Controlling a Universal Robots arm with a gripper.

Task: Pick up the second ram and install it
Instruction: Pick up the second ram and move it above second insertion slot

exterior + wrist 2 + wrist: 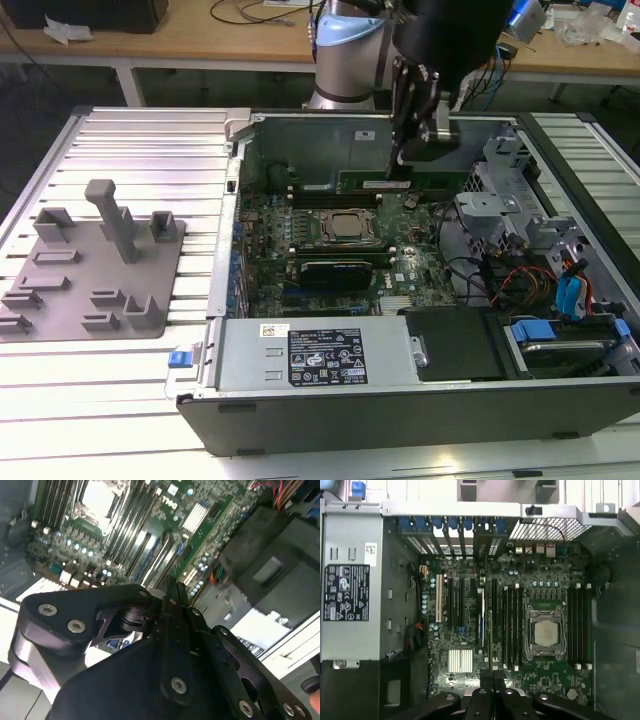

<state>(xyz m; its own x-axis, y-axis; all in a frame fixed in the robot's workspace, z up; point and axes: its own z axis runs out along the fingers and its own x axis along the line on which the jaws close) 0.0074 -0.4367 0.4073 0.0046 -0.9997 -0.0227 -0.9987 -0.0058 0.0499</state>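
In the exterior view the second ram (420, 182), a thin green stick, hangs level over the far side of the open computer case (230, 200). My gripper (403, 158) comes down from above and is shut on the stick's top edge. Both wrist views look along the closed black fingers (492, 676) (172, 587) down at the motherboard. In the first wrist view the stick shows edge-on as a thin line (490, 645) running out from the fingertips, left of the memory slots (512, 625) beside the silver processor (544, 632).
A grey plastic fixture (90, 260) lies on the ribbed table at the exterior view's left. Inside the case are a black expansion card (335, 270), the power supply (315, 355), drive cages and cables (520, 270). The case walls ring the board.
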